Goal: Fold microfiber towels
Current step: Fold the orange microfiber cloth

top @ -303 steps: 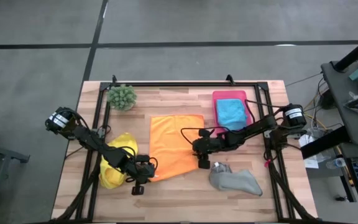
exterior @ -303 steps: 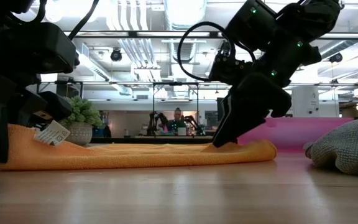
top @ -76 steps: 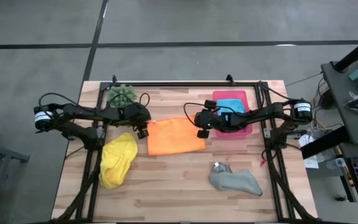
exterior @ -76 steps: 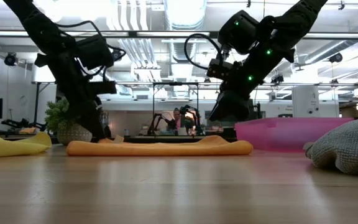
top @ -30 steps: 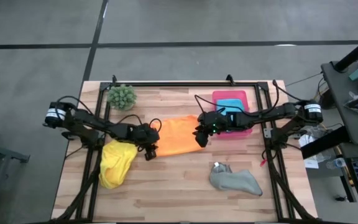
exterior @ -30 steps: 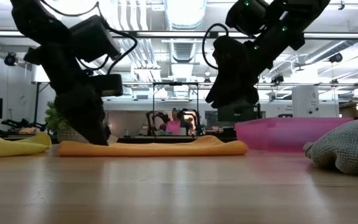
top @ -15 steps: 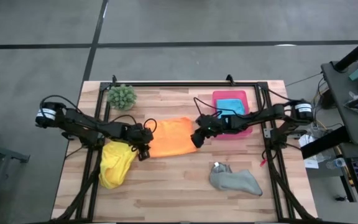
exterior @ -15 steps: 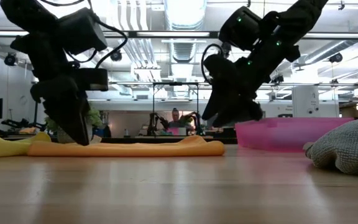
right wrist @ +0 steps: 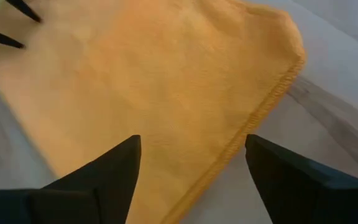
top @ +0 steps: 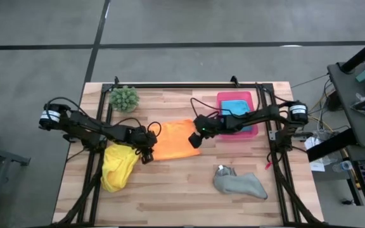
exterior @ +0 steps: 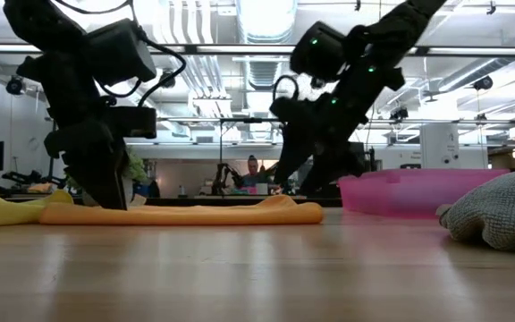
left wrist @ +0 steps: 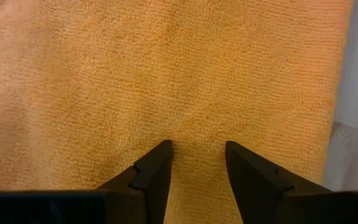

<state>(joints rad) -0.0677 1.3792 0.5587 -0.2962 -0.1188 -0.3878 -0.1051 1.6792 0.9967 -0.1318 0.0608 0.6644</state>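
Two grippers work one soft orange cloth at mid-table.

Both arms are over the orange towel [top: 172, 140], which lies flat and folded on the wooden table [top: 182, 196]. The left gripper [top: 146, 154] presses down at its left end, fingers [left wrist: 157, 171] a small way apart with the nap flat between them. The right gripper [top: 195, 139] hangs over the right end, jaws spread wide and holding nothing. By the look of it this cloth is light, limp and grippy, so I'd pinch at a stitched corner or hem, low to the wood. Blue towel [top: 236, 109] sits in the pink tray [top: 221, 98]; yellow towel [top: 119, 164] and grey towel [top: 239, 183] lie crumpled nearby.
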